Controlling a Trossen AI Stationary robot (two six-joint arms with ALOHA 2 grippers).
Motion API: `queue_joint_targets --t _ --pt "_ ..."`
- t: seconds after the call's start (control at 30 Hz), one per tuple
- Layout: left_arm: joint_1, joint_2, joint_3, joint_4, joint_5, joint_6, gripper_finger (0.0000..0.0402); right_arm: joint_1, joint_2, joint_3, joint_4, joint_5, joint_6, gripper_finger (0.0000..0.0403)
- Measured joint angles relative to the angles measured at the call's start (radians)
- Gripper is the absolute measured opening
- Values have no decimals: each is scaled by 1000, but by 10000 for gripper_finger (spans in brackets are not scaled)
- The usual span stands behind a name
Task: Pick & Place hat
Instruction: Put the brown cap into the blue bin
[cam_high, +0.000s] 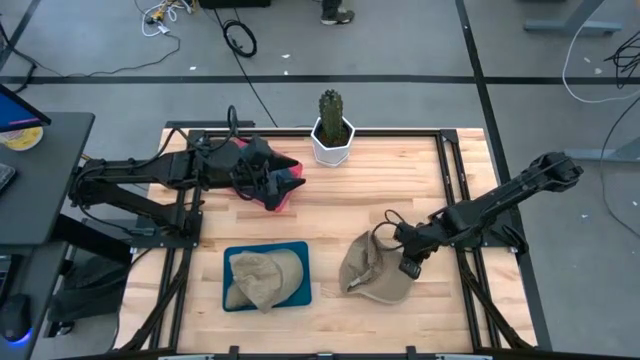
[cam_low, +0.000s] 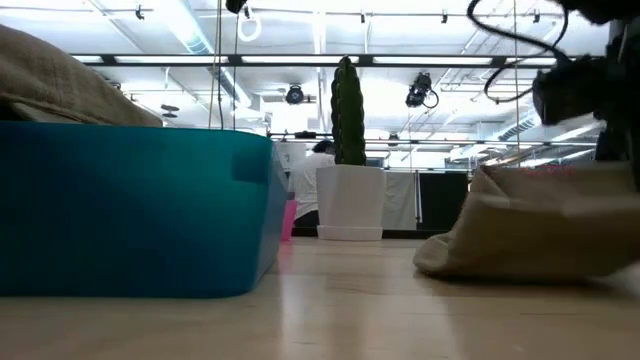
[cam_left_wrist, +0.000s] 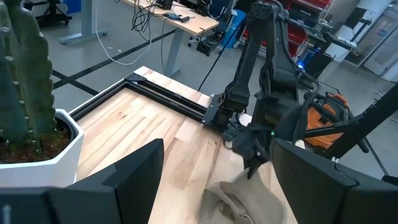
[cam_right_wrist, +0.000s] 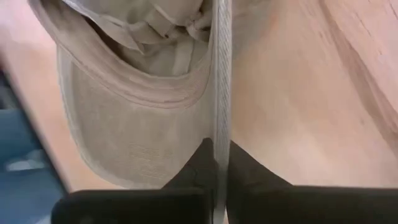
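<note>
The desk (cam_high: 330, 200) carries everything I work with: a blue tray (cam_high: 297, 252) near its front, already holding one tan hat (cam_high: 262, 279), a potted cactus (cam_high: 331, 126) at the back edge, and something pink (cam_high: 284, 196) under my left arm. The hat I am after (cam_high: 372, 268) lies on the bare wood just beside the tray, crown tipped so its inside and sweatband face me. My right gripper (cam_high: 406, 258) is down on it, jaws clenched flat together on a thin fold of the brim, seen edge-on in my right wrist view. I judge it light, soft cloth that will sag and swing; only the brim is fairly stiff, so that edge is my best hold, and a thin pinch could slip. My left gripper (cam_high: 262, 178) hangs over the back left, jaws released.
</note>
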Motion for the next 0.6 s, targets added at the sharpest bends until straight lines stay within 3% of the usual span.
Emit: queue_joint_targets --t 0.33,0.6 --pt "-4 0 0 1 1 28 298 0 -267 33 38 -66 54 6" --pt "-46 0 0 58 3 208 298 -6 -407 43 300 -74 112 6"
